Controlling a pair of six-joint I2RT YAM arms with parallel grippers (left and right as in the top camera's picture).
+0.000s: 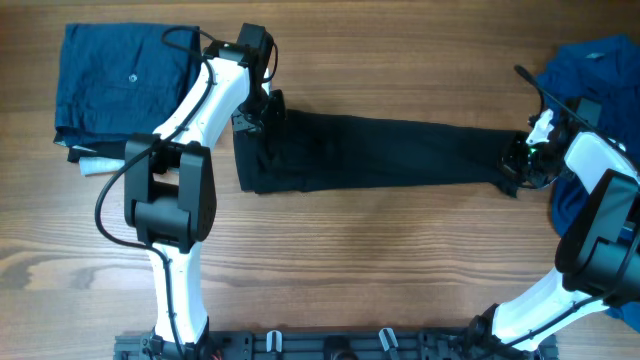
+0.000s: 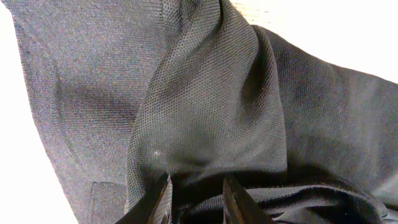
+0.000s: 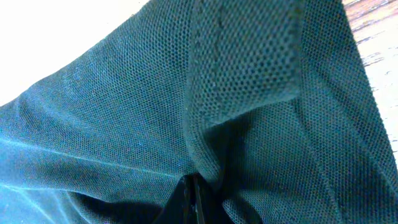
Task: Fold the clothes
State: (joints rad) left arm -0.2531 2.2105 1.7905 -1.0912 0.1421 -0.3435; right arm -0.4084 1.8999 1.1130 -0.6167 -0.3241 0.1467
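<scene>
The black shirt lies as one long band across the middle of the wooden table. At its left end my left gripper comes down onto it. In the left wrist view the two fingers are still parted around a bunched fold of the black mesh. My right gripper is at the band's right end. In the right wrist view its jaws are pressed together on a fold of the same fabric, which fills the frame.
A folded blue garment lies at the back left, with a white tag or paper at its front edge. A loose blue garment is heaped at the back right, behind the right arm. Bare wood lies in front of the shirt.
</scene>
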